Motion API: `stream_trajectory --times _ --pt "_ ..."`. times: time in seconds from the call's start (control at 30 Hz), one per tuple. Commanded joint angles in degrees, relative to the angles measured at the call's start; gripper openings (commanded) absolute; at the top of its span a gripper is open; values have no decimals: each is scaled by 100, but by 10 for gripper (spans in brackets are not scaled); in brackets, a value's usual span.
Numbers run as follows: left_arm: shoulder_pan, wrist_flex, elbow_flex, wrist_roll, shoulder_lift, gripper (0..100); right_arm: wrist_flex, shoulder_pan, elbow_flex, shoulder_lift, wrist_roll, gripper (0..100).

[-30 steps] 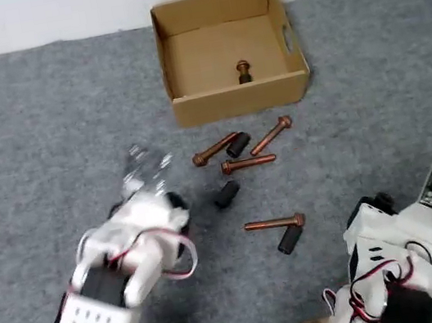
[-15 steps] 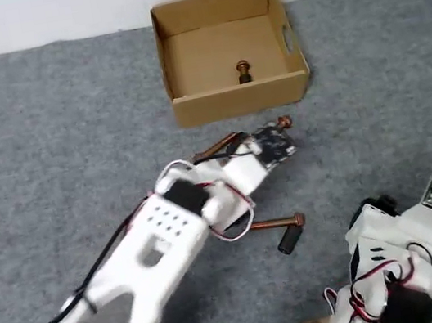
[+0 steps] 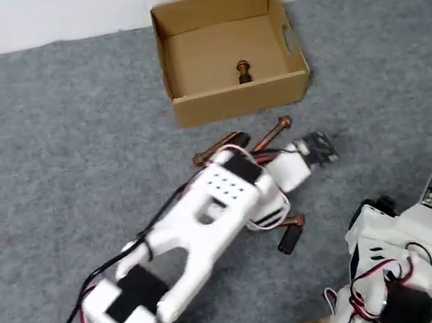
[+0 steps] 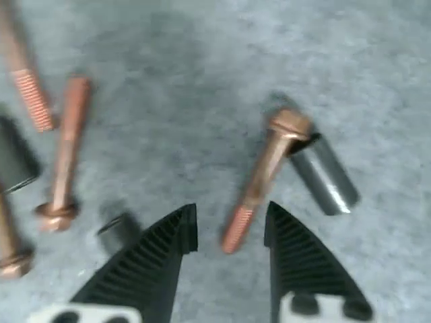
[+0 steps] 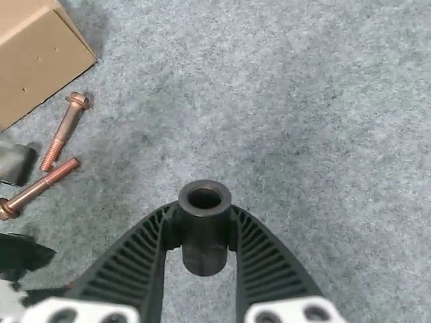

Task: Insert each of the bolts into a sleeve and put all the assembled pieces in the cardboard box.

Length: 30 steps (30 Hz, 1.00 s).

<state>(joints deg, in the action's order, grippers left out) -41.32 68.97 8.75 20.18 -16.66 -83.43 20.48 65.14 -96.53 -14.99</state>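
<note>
Bolt (image 4: 266,168) lies on the carpet (image 4: 202,60) beside a loose sleeve (image 4: 323,176). Its threaded end sits between the spread jaws of the left claw (image 4: 230,219), ungripped. Right claw (image 5: 204,232) is clamped on an upright sleeve (image 5: 204,202). Step: bolt pickup. Next, likely: close, lift, align with that bore.

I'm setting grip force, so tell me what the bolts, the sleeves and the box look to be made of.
Bolt: likely copper-plated or copper-coloured metal, going by the reddish sheen and cut threads.
Sleeve: dark and matte, either blackened metal or plastic; I cannot tell which.
Cardboard box: plain brown cardboard with folded walls.
</note>
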Motion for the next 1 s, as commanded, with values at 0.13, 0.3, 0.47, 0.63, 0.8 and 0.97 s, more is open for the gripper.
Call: stream_trajectory --times 0.13,0.3,0.47,0.63,0.8,0.97 --pt "-114 501 -1226 88 -879 182 75 40 -53 22 44 8" --pt "-114 492 -1736 88 -1301 182 66 40 -53 22 44 8" --pt "-149 501 -2088 79 -1679 182 66 40 -44 22 35 8" --pt "-202 501 -2255 70 -1996 181 66 40 -44 22 35 8" --pt "-220 651 -2554 53 -2119 167 75 40 0 22 35 8" --pt "-378 765 -2686 79 -2277 66 75 40 0 22 35 8"
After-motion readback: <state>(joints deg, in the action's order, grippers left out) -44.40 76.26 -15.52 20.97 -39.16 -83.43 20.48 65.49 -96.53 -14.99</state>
